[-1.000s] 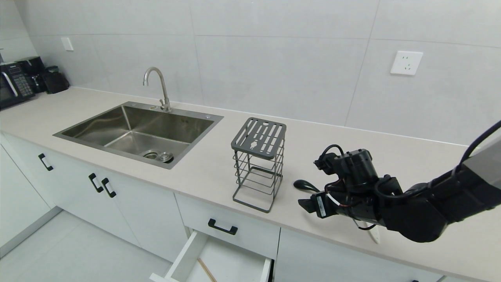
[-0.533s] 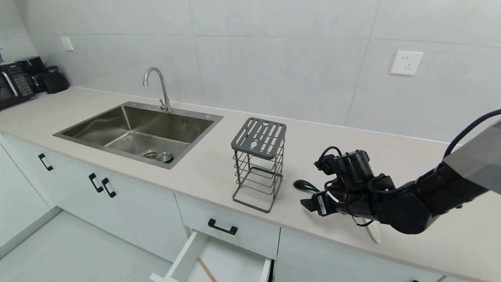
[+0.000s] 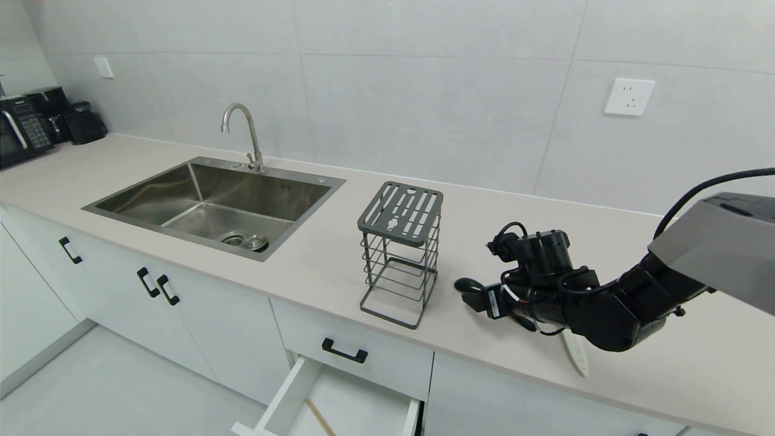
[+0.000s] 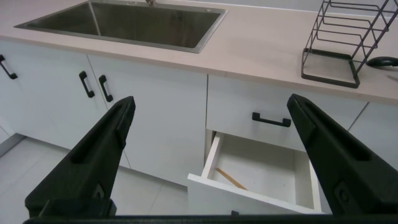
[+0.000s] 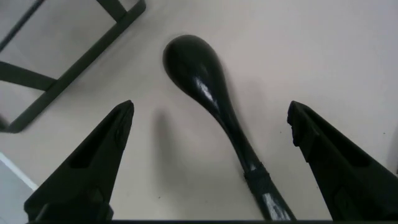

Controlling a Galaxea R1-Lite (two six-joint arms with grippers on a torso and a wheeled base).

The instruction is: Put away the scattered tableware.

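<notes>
At the rack's (image 3: 399, 212) 3 o'clock, the right gripper (image 5: 210, 118) hung spread astride the spoon (image 5: 194, 67) — poised, seemingly, to pinch it.

Kitchen fixtures on my feed
I see a steel sink (image 3: 260, 194) set into the pale countertop (image 3: 315, 266), its curved faucet (image 3: 253, 145) at the back rim. Black appliances (image 3: 36, 121) sit at the far left end, and a white socket (image 3: 628, 97) is on the tiled wall.
</notes>
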